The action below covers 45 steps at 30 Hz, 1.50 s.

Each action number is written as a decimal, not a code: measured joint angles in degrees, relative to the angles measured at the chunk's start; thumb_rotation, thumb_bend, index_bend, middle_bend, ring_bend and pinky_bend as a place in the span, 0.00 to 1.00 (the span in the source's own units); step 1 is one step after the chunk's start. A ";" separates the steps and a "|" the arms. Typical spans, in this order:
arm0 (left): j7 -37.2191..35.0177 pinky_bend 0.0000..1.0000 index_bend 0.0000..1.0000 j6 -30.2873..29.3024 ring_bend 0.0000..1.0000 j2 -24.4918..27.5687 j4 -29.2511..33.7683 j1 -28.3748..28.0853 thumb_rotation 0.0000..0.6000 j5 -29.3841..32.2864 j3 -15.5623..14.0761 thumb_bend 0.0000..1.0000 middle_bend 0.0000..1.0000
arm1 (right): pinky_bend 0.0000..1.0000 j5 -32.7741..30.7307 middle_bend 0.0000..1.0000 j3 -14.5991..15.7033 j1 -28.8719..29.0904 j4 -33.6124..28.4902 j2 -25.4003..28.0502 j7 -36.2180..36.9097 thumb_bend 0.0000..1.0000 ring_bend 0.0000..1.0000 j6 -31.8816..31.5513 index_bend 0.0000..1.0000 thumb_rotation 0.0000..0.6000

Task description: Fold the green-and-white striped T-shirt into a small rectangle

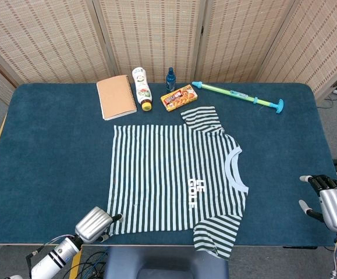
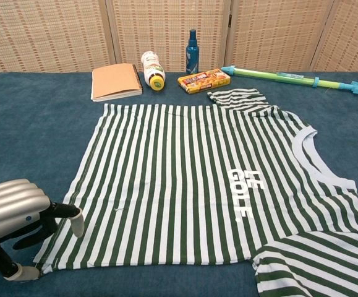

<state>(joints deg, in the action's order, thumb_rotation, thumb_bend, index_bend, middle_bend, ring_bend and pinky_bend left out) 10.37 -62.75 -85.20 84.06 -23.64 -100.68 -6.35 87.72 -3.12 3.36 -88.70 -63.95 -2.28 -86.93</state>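
Observation:
The green-and-white striped T-shirt [image 1: 174, 180] lies flat and spread on the blue table, collar to the right, one sleeve folded over at the far side and the other hanging past the front edge. In the chest view the shirt [image 2: 197, 185] fills the middle. My left hand [image 1: 93, 224] sits at the near-left hem corner. There the left hand [image 2: 18, 223] has one fingertip over the striped edge and the thumb low beside the corner, with no cloth lifted. My right hand [image 1: 331, 204] hovers off the table's right front corner, fingers spread and holding nothing, well away from the shirt.
Along the far side stand a tan notebook [image 1: 116, 96], a white bottle [image 1: 141, 88], a small blue spray bottle [image 1: 170, 79], a snack box [image 1: 178, 97] and a long green water squirter [image 1: 238, 96]. The table's front edge runs just below the hem.

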 measured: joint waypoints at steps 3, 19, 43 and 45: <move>0.09 0.97 0.41 0.02 0.85 -0.91 -0.62 -0.26 1.00 0.66 0.35 0.17 0.88 | 0.35 -0.08 0.36 -0.01 -0.12 0.07 -0.02 0.05 0.24 0.31 -0.10 0.29 1.00; -0.98 0.97 0.47 -1.21 0.85 -3.63 -2.43 -1.51 1.00 3.50 2.29 0.17 0.88 | 0.35 -0.50 0.36 0.04 -0.25 0.50 -0.32 0.22 0.24 0.31 0.31 0.29 1.00; 3.86 0.99 0.65 -1.06 0.88 -4.25 -1.67 -2.48 1.00 5.73 2.28 0.50 0.91 | 0.35 0.25 0.38 0.19 0.40 1.91 -0.87 1.45 0.24 0.35 1.22 0.29 1.00; 3.96 1.00 0.65 -1.57 0.89 -4.44 -1.76 -2.38 1.00 5.71 2.35 0.50 0.92 | 0.35 1.09 0.38 0.35 0.61 2.07 -0.94 1.67 0.24 0.35 1.16 0.29 1.00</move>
<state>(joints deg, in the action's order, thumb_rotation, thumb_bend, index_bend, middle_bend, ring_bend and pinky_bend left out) 14.33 -64.32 -89.64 82.30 -26.01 -94.97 -4.00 88.80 -2.76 3.97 -86.63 -64.89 -0.61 -85.76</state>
